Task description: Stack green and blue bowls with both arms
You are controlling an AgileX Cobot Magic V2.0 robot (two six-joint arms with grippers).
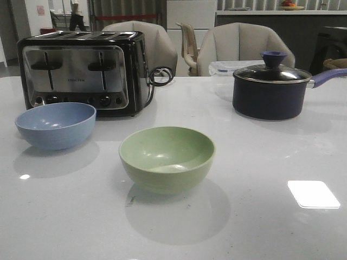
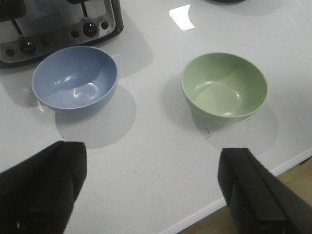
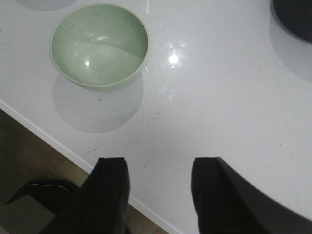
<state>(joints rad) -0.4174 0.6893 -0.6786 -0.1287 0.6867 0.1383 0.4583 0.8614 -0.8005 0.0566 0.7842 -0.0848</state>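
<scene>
Left gripper (image 2: 151,190): jaws spread wide, nothing between them, hovering over the near table edge. Right gripper (image 3: 158,190): jaws parted at a medium gap, also carrying nothing, also sitting over the near edge. Neither arm is showing in the front view.

The 2 bowls are sitting upright on the white table (image 1: 260,162), well apart from each other, both untouched. Green bowl (image 1: 167,158) is near the middle front; blue bowl (image 1: 55,125) is off to the robot's left, just in front of the toaster (image 1: 81,70). Stacking is not started, by my read.

Doing the step well, my judgement:
- Left arm is looking at the blue bowl (image 2: 75,79) most directly, so it is the natural one for that pick; the right arm is facing the green bowl (image 3: 99,45).
- Pinching 1 wall at the rim, 1 finger in and 1 out, is likely working better than spanning the whole bowl.
- Toaster is close behind the blue bowl, so gripping the rim on the side facing away from it looks safer.
- One arm steadying the base bowl while the other is lowering the second one centred should help stop it sliding.

Materials: both bowls are plain, round, matte, similar in size, with thin rims and curved walls; they look like light plastic and are probably easy to nudge. Table is glossy, speckled and throwing glare, likely slick. Toaster is black with brushed metal panels. The dark saucepan (image 1: 268,92) with glass lid is standing well clear to the right.
</scene>
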